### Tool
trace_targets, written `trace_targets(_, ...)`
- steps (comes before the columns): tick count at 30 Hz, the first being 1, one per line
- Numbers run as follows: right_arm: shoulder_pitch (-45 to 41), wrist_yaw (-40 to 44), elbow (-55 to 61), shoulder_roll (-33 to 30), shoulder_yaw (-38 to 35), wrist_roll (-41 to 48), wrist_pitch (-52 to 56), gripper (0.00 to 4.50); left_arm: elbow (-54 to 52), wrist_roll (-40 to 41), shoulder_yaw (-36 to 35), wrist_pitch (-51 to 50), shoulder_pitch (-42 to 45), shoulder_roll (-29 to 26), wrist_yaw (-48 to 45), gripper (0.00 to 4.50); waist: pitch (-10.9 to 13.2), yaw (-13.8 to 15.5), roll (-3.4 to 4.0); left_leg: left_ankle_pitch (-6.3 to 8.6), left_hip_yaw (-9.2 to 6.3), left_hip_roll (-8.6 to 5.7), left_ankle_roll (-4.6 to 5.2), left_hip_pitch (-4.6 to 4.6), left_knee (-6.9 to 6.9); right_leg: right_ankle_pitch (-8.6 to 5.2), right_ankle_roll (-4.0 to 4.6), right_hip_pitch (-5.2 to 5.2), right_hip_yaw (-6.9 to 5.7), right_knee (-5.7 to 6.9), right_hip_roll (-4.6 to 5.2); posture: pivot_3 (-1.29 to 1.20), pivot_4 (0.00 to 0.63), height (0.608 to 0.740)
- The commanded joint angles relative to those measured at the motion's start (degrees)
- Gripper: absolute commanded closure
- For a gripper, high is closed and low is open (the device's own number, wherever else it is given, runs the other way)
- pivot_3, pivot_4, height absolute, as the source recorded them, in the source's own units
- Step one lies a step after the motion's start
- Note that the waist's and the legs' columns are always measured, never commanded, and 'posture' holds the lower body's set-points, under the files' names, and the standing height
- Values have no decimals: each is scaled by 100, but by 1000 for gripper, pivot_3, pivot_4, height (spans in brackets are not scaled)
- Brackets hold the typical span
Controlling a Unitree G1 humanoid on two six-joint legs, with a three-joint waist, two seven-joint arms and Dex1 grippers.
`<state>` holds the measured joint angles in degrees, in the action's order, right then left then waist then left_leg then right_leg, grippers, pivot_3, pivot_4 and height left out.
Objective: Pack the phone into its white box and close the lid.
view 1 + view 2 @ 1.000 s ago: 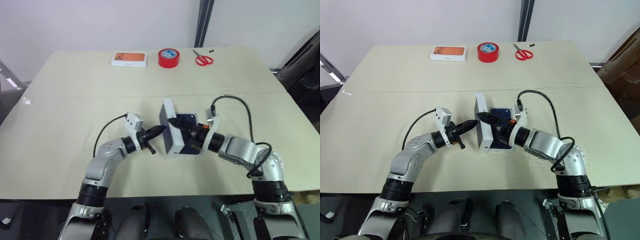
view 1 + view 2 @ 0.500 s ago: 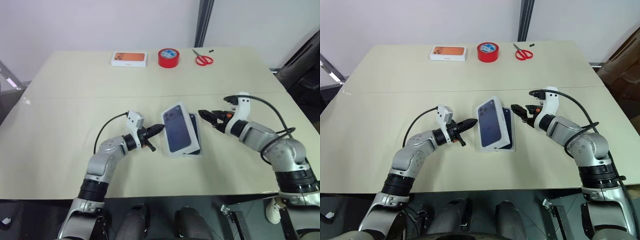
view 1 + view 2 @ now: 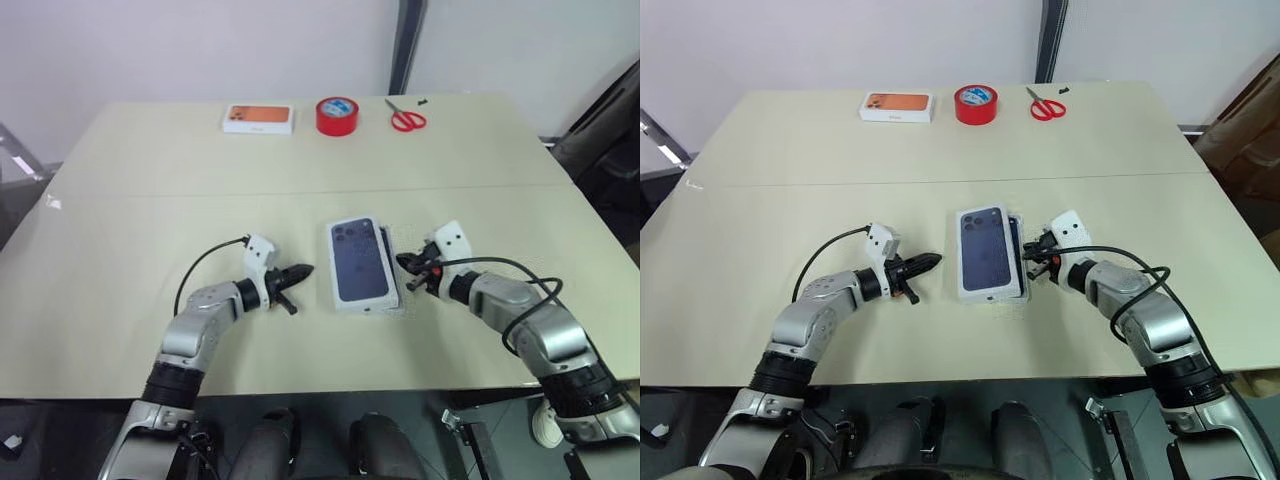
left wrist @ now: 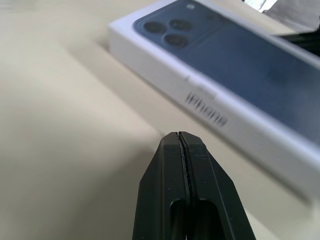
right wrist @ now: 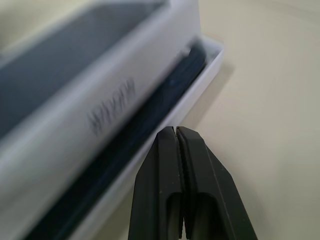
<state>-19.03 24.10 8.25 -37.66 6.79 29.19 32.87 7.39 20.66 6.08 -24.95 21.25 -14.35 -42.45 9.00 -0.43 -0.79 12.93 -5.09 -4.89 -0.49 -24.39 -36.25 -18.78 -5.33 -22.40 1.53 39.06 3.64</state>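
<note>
Nudging looks like the step in hand: the right gripper [image 3: 1040, 264], fingers pressed together and empty, points at the right edge of the white box [image 5: 197, 102], where the lid [image 3: 986, 250] lies askew on top and the phone [image 5: 165, 95] shows dark in the gap. A good push would be low and slow, toward nine o'clock, against the box wall rather than the lid. The left gripper [image 3: 930, 262], also pinched shut on nothing, could brace the lid from its far side, at nine o'clock of the stack, just apart from it.
</note>
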Motion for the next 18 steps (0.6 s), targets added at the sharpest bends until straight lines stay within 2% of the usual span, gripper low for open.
trace_targets(1,-90,104,243,37,-168,-215,-4,4405,166,-77,144,105,209,247,33,4500,0,13,0,0,-1,0,0,0,-1,0,0,1,-1,-1,0,0,150,734)
trace_targets(7,-90,214,306,152,-220,-459,79,4405,645,-201,182,326,536,653,65,4500,0,82,-1,0,-1,-6,-1,0,-2,0,0,1,0,-1,4,0,150,734)
trace_targets(18,-28,434,268,195,-382,-788,92,4405,651,-182,146,321,776,820,-3,4500,0,107,-1,-1,-1,-7,-1,0,-5,0,0,2,-1,0,4,0,150,734)
